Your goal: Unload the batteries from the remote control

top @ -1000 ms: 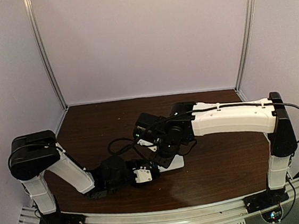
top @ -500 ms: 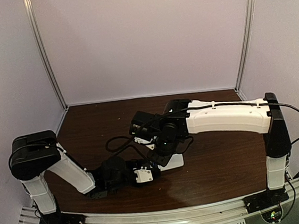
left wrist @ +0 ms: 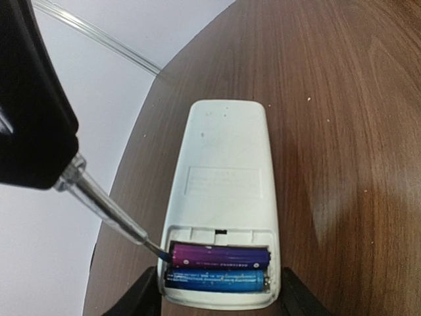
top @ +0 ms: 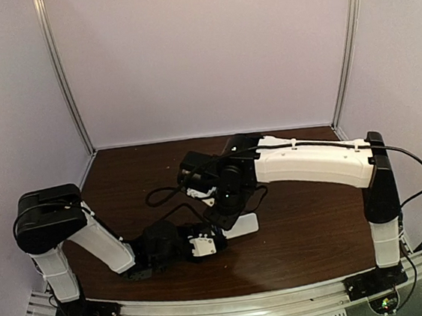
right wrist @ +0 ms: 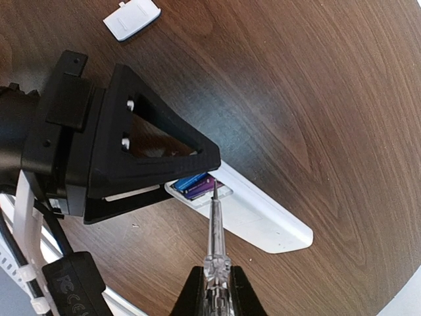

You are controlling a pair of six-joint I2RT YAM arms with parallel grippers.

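The white remote control lies back up on the table with its battery bay open. The purple-pink battery and the blue battery lie side by side in the bay. My left gripper is shut on the remote's bay end, one finger on each side. My right gripper is shut on a thin clear-handled pointed tool. The tool's tip touches the left end of the purple-pink battery. The remote also shows in the top view, partly hidden under the right wrist.
The small white battery cover lies loose on the dark wooden table, beyond the left gripper's black body. Pale walls and metal posts enclose the table on three sides.
My right arm has shifted its wrist leftward and slightly farther back over the remote. My left arm and the remote have stayed still.
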